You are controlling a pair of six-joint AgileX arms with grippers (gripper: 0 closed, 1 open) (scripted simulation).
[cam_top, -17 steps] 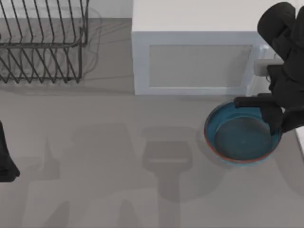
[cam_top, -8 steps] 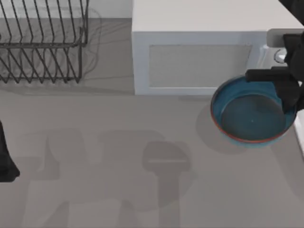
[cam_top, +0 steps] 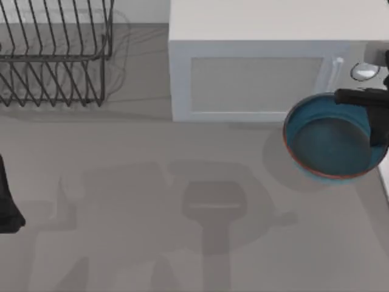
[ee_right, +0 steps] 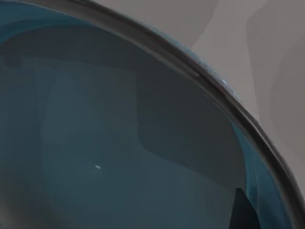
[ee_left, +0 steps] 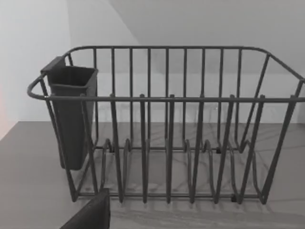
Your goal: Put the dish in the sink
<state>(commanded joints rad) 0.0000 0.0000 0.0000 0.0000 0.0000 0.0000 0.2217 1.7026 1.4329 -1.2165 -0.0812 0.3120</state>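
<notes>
One dish (cam_top: 331, 137) in play: round, shallow blue glazed bowl with a thin reddish-brown rim, interior darker than the wall. It sits at the right edge of the top view, overlapping the lower right corner of the white microwave (cam_top: 255, 82), and its shadow falls offset on the counter, so I judge it lifted clear, not resting.

Right gripper (cam_top: 374, 118) is at the dish's right-hand rim, one dark finger lying across the upper edge; it looks clamped on the rim, carrying it. The right wrist view shows the bowl's inside and rim (ee_right: 205, 71) at close range, roughly level.

Handling, my read: rigid glazed ceramic, so no give, slick under the pads, chips if knocked. A rim pinch on one side leaves the weight hanging off the grip; expect it to want to tilt or slip if swung fast. The rim is the only real hold on a bowl this shallow. Watch the microwave corner.

A pale strip at the far right edge may be the sink; cannot tell.

Left arm (cam_top: 9, 201) parked at the left edge; its wrist camera faces the wire dish rack (ee_left: 167, 129) with a dark cutlery cup (ee_left: 71, 114). Left finger state: cannot tell.
</notes>
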